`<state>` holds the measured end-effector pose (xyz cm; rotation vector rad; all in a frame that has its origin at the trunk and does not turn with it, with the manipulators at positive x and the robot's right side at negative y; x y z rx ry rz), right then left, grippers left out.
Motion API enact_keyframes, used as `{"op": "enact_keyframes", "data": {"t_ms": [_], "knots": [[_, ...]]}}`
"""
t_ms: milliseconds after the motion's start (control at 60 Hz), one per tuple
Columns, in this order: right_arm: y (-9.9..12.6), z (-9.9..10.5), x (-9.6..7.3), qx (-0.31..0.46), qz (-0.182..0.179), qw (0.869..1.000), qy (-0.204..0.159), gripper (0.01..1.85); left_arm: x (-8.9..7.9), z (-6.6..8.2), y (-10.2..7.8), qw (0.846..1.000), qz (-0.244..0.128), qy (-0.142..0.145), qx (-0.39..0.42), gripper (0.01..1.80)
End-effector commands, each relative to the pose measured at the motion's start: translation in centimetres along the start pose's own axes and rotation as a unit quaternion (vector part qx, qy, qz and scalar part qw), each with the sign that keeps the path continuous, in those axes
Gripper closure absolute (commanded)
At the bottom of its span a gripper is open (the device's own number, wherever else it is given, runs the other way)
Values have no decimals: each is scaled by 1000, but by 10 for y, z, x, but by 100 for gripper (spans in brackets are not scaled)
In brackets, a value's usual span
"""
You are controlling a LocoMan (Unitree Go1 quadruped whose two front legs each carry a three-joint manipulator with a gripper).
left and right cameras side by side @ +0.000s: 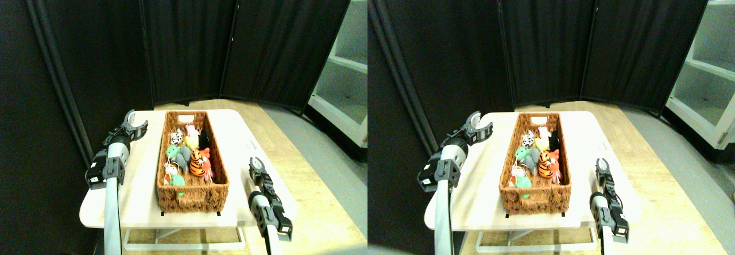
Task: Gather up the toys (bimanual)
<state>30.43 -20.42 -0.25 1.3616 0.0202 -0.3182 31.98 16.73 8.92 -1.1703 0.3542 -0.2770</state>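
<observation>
Pale table (132, 206) is carrying one woven basket (192, 196), with two manipulators flanking it. Nearer, the right gripper (256, 163) is hovering beside the basket, jaws apart and empty. Inside are lying roughly seven toys (186, 154), including one striped tiger (198, 163). Farther back, the left gripper (132, 119) is spreading wide, holding nothing

The small plush toys lie heaped together inside the brown woven wicker basket (192, 194); a striped orange tiger plush (198, 162) sits at 3 o'clock of the pile; a green plush (172, 150) lies at 9 o'clock, touching a grey plush (183, 158); a black-and-white plush (176, 136) and a yellow plush (191, 140) lie toward 12 o'clock; another green plush (178, 180) lies at 6 o'clock.
</observation>
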Motion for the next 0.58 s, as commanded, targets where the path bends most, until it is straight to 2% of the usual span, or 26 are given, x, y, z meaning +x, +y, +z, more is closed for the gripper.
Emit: {"op": "enact_keyframes", "data": {"t_ms": [17, 117, 217, 317, 350, 400, 450, 483, 517, 550, 567, 583], "knots": [[4, -2, 2, -5, 13, 1000, 2, 185, 0, 4, 7, 1000, -4, -15, 1, 150], [5, -3, 4, -5, 16, 1000, 7, 185, -2, 4, 18, 1000, 10, -24, 1, 146], [4, -4, 6, -7, 18, 1000, 11, 185, -2, 2, 30, 999, 29, -25, -18, 128], [3, -4, 7, -8, 18, 1000, 11, 185, -1, 0, 40, 999, 44, -22, 0, 115], [3, -4, 7, -9, 18, 1000, 11, 185, 0, -2, 43, 998, 52, -26, 14, 104], [3, -4, 8, -8, 16, 1000, 11, 185, 1, -5, 53, 996, 66, -31, 52, 73], [3, -4, 8, -4, 15, 1000, 11, 185, 2, -7, 58, 995, 69, -41, 60, 65], [2, -4, 8, -2, 13, 1000, 9, 185, 2, -9, 63, 993, 74, -60, 67, 60], [2, -3, 8, -4, 13, 1000, 9, 185, 4, -10, 70, 989, 81, -83, 91, 62], [3, -3, 8, -5, 13, 1000, 9, 185, 4, -11, 71, 988, 83, -87, 96, 63], [3, -3, 8, -8, 10, 1000, 9, 185, 6, -11, 77, 982, 92, -107, 123, 71], [3, -3, 8, -8, 10, 1000, 9, 185, 6, -11, 77, 982, 92, -107, 123, 71]]}}
